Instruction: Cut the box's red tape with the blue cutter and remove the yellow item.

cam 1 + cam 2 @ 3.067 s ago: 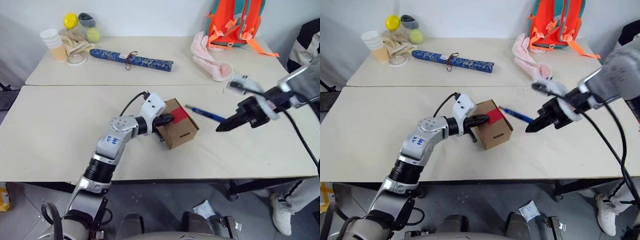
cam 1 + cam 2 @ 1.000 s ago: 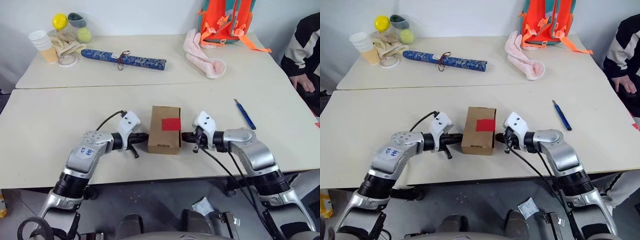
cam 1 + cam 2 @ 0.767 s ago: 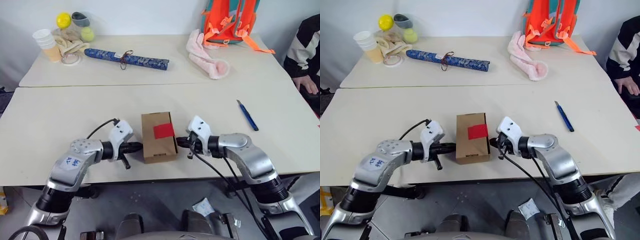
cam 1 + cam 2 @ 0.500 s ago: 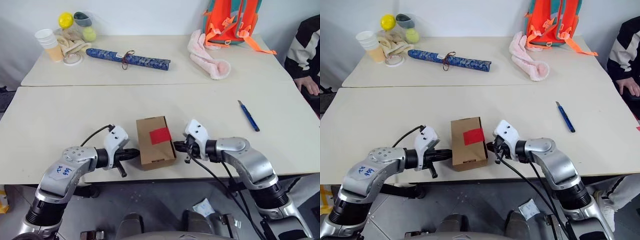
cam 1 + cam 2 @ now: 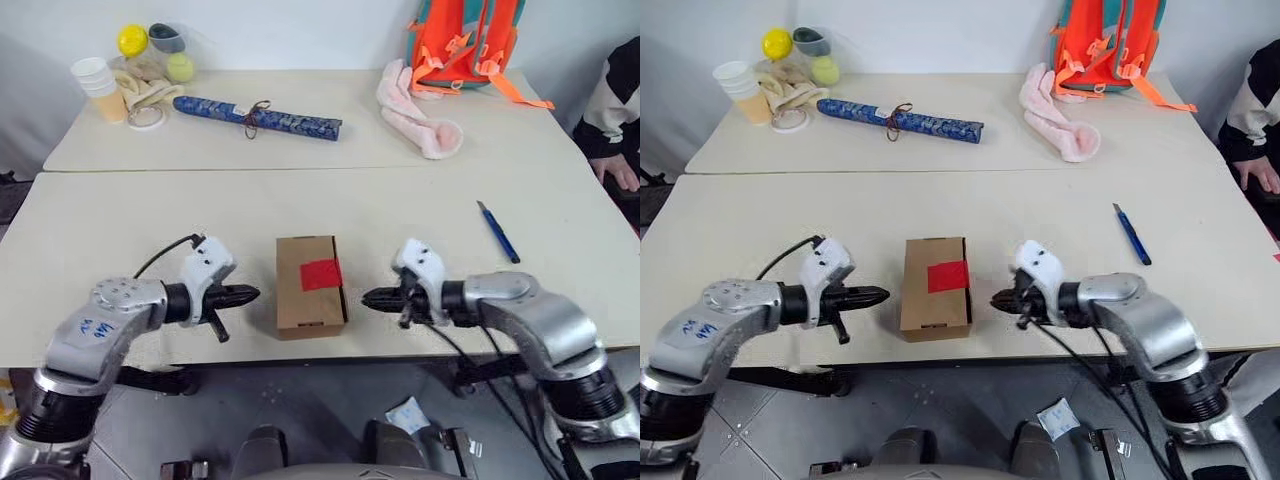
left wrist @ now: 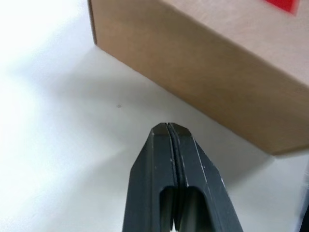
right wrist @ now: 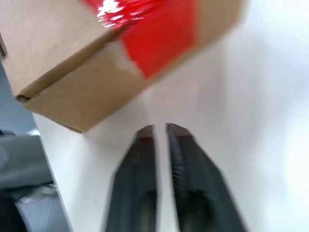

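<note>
My two arms are silver-grey metal with white wrist housings, black cables and black tapered fingers [image 5: 243, 295]; the left forearm carries a blue-inked label

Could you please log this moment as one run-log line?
box: taped, untouched | left pincer: shut, beside box | right pincer: slightly open, empty | blue cutter: on table

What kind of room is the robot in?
Probably a workroom or lab: two plain beige tables pushed together hold a small brown cardboard box, an orange backpack and stacked paper cups, and a person's hand shows at one side.
</note>
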